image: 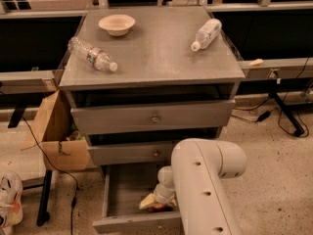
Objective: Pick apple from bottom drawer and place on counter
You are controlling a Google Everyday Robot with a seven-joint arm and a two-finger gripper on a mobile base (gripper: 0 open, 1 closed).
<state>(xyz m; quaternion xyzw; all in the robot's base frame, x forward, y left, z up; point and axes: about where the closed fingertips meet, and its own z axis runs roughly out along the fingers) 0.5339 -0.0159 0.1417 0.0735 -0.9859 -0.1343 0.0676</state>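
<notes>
The bottom drawer (126, 189) is pulled open at the foot of the grey cabinet. The white arm reaches down into it from the right. My gripper (154, 204) is low inside the drawer, near its front panel, right over the apple (159, 209). Only a thin red sliver of the apple shows under the gripper's yellowish tip; the rest is hidden. The counter (151, 48) is the cabinet's flat grey top, well above the gripper.
On the counter lie a beige bowl (117, 24) at the back left, a clear bottle (92, 54) on the left and another bottle (206, 34) on the right. The two upper drawers (151, 117) stand slightly open. A cardboard box (57, 131) stands left of the cabinet, with cables on the floor.
</notes>
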